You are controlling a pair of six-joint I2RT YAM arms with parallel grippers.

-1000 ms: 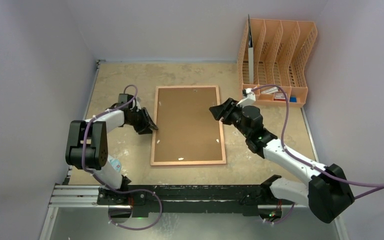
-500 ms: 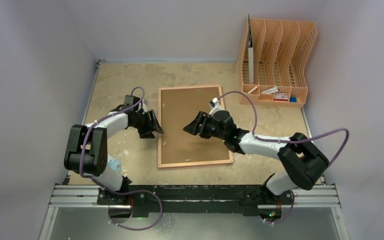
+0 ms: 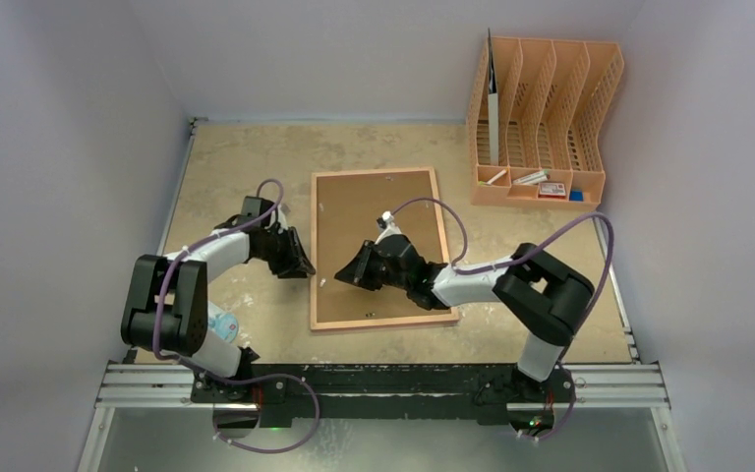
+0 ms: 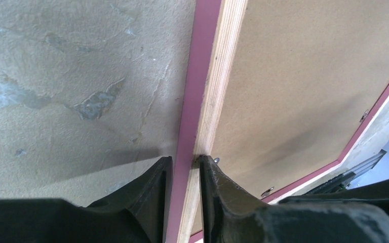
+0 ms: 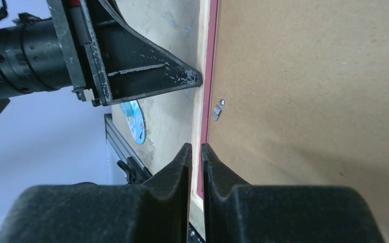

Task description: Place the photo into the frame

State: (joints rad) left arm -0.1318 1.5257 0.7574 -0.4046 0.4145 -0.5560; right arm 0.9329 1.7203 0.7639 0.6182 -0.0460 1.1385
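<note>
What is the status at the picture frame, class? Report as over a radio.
Left gripper clamped on the frame at its left rail. Right gripper nearly closed over the backing near that rail, grip unclear. Hardboard backing fills the frame; photo not visible.

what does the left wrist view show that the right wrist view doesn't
Only left wrist: the left gripper closed on the frame's edge, and the frame's far corner. Only right wrist: the right gripper, fingers nearly together near that edge, the left gripper seen from outside, a blue disc. Both: the brown backing, metal clips, the table.
</note>
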